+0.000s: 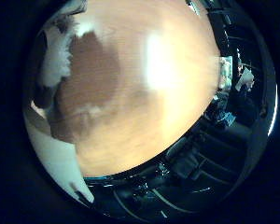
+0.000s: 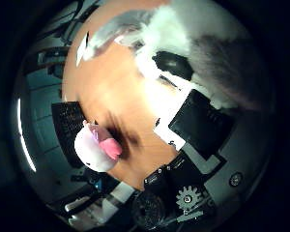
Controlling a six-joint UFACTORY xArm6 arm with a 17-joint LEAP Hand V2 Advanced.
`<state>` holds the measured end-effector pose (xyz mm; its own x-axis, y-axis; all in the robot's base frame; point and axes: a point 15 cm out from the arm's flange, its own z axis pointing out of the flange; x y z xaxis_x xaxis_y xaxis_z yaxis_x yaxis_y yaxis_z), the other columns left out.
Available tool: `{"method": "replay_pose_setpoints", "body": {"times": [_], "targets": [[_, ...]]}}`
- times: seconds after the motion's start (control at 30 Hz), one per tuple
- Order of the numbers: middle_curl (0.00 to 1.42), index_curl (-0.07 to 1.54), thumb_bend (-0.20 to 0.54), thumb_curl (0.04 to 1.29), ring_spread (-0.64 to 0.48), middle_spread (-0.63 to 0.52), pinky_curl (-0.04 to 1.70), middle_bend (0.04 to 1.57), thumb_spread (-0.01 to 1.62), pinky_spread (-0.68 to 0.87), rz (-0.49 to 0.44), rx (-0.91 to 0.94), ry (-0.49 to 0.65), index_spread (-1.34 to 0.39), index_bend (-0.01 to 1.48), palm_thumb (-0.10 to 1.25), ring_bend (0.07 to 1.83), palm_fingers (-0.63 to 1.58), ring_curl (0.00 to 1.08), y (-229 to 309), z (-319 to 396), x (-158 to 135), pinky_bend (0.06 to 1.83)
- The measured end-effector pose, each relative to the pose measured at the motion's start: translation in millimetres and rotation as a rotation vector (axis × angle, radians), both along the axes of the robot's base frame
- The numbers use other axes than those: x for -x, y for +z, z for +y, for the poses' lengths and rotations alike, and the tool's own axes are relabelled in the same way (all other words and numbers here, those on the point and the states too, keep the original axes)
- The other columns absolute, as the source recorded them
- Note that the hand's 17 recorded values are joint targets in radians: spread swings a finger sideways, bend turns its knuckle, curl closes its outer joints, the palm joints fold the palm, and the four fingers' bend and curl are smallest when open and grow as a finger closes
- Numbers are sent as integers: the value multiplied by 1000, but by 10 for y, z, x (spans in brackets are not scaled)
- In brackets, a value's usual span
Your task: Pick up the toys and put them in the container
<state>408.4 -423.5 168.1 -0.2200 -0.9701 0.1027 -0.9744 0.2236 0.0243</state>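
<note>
A white and grey furry plush toy (image 2: 208, 43) fills one side of the right thumb side palm view, close to the palm. My hand's (image 2: 195, 121) black and white fingers (image 2: 169, 66) curl against it and hold it above the wooden table (image 2: 126, 97). The toy's white fur also shows at the edge of the right little finger side palm view (image 1: 56, 51). A small white plush toy (image 2: 95, 147) with pink parts stands near the table's edge, away from the hand.
The right little finger side palm view shows bare wooden table (image 1: 149, 84) with a dark shadow (image 1: 93, 75) on it. A white part (image 1: 56, 159) lies at that view's edge. Dark room furniture (image 1: 215, 159) lies beyond the table's edge.
</note>
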Motion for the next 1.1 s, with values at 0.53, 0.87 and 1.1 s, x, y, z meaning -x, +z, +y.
{"method": "replay_pose_setpoints", "body": {"times": [0.53,0.87,1.1], "targets": [[960,923,-12,515,-253,-222,931,1222,1100,-237,-75,-36,50,-326,1002,1065,1359,1014,797,1464,747,220,1209],[984,946,-13,573,-254,-217,1022,1223,1083,-244,-179,-17,184,-322,1007,1050,1347,1005,833,2806,1600,-99,1193],[992,952,-13,606,-255,-217,1053,1206,1068,-247,-262,-1,298,-323,989,1054,1330,1020,844,3344,2593,-252,1175]]}}
